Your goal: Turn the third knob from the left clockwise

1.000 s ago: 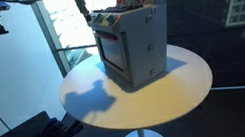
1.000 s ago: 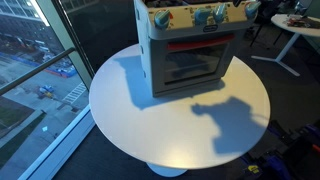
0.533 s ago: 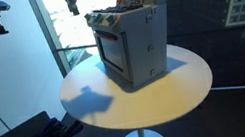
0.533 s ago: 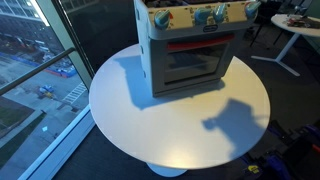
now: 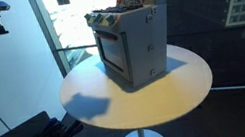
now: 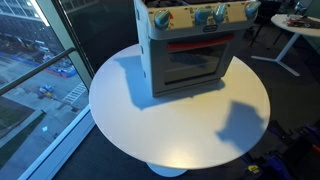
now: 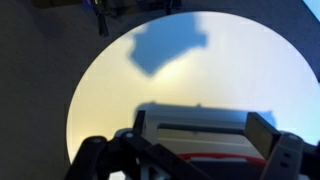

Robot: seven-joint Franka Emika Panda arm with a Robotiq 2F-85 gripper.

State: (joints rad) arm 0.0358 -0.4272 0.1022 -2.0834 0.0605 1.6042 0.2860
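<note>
Gripper (image 7: pixel 190 152) is wide open and empty; you can see its fingers (image 7: pixel 93 158) spread at the bottom edge of the wrist view. Toy oven (image 7: pixel 205 135) sits apart from the gripper, with its front showing between the fingers. It stands upright on the round white table (image 6: pixel 150 120). Knob row (image 6: pixel 200 15) runs along the oven's upper front, also apart from the gripper and untouched. You can pick out the third knob from the left in the second exterior view.
</note>
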